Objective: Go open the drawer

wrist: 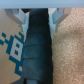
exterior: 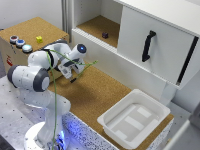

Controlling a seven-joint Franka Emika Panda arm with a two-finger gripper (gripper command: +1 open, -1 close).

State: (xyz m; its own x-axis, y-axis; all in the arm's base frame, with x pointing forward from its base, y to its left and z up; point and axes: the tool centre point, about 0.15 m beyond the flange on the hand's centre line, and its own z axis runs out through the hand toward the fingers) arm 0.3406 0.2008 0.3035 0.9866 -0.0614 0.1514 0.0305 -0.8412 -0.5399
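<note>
In the wrist view, the drawer's short dark handle (wrist: 38, 47) runs between my two fingers (wrist: 20, 18), which press against it on both sides. My gripper (wrist: 39, 16) is shut on this handle. Beside it lies the drawer's light-brown wooden front (wrist: 11, 30), which carries a blue printed marker. In the exterior view my gripper (exterior: 71, 73) sits low against the side of the cork-topped button box (exterior: 30, 27). The arm's wrist and forearm hide the drawer front there, so how far out it stands does not show.
Three round buttons (exterior: 20, 43) and a yellow block (exterior: 39, 39) sit on the box top. A white cabinet panel with a long black handle (exterior: 148, 46) stands at the back right. A white plastic tub (exterior: 134, 120) rests on the cork table (exterior: 100, 92).
</note>
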